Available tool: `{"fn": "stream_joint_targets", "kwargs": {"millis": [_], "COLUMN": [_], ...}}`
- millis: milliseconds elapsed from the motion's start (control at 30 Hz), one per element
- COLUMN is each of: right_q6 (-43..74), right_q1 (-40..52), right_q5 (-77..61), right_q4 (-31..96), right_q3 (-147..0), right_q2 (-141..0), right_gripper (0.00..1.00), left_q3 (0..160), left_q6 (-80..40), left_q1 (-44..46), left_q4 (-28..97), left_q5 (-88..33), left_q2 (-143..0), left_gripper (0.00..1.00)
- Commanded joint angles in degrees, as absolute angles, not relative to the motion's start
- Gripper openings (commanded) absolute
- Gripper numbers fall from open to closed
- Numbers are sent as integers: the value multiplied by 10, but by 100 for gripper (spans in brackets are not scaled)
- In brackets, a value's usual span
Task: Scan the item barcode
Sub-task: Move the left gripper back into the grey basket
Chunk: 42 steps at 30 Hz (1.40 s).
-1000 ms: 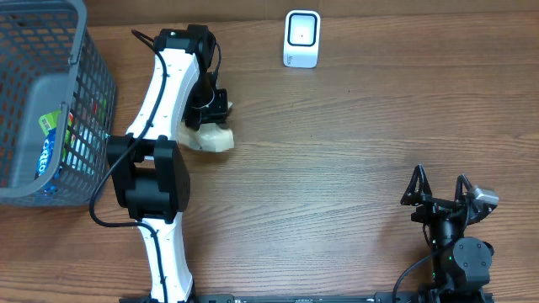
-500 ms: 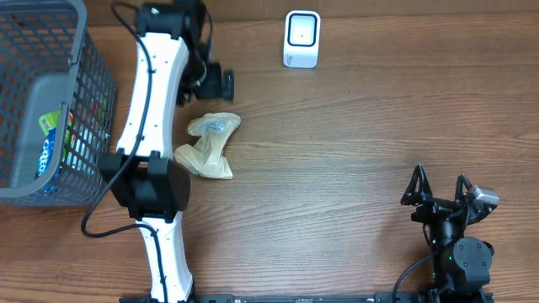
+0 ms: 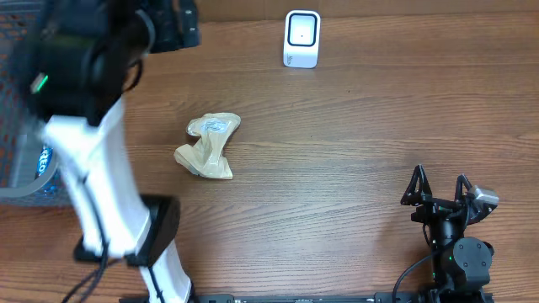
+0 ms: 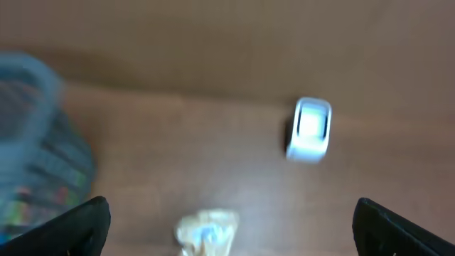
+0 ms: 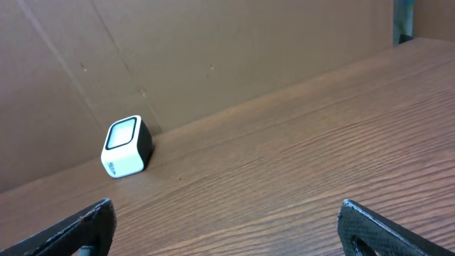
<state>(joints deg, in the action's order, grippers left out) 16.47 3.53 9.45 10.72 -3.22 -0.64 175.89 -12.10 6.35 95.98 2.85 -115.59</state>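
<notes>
From overhead only, whole beige packet (image 3: 208,145)

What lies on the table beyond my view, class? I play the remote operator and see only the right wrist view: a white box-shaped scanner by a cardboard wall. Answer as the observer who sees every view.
Observer: A crumpled beige plastic packet lies on the wooden table, left of the white box-shaped scanner and nearer the robot.
Operator: Does the left gripper hold it?
Observer: No. The left gripper hangs open in the air, apart from it.
Operator: Anything else?
Observer: A grey mesh basket stands at the table's far left.
</notes>
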Motion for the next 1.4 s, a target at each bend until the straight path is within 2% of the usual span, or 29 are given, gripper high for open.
{"fn": "stream_joint_targets", "kwargs": {"millis": [0,267,367,500,633,767,933,1033,1100,1367], "right_q6": [163,163,163,163,163,163,163,163,163,163], "right_q1": [39,39,39,39,39,39,39,39,39,39], "right_q5": [103,103,103,103,103,103,103,103,103,103], "right_q4": [104,104,104,104,104,104,104,104,104,104], "right_q3": [-33,-33,-33,-33,-33,-33,-33,-33,-33,-33], "right_q2": [-2,-2,-2,-2,-2,-2,-2,-2,-2,-2], "right_gripper": [100,100,100,100,100,100,100,100,100,100], "left_q3": [1790,1790,1789,1777,1732,1656,1559,1522,1512,1511], "left_q6": [-144,-151,-167,-196,-230,-267,-255,-233,-233,-225], "left_q1": [62,62,62,60,7,-93,-233,-296,-322,-365], "left_q4": [944,918,923,941,943,935,885,862,858,835], "left_q5": [88,131,188,329,390,360,229,146,112,54], "left_q2": [-1081,-1006,-1004,-1004,-1005,-1006,-1032,-1067,-1091,-1200], "left_gripper": [100,100,100,100,100,100,100,92,88,88]}}
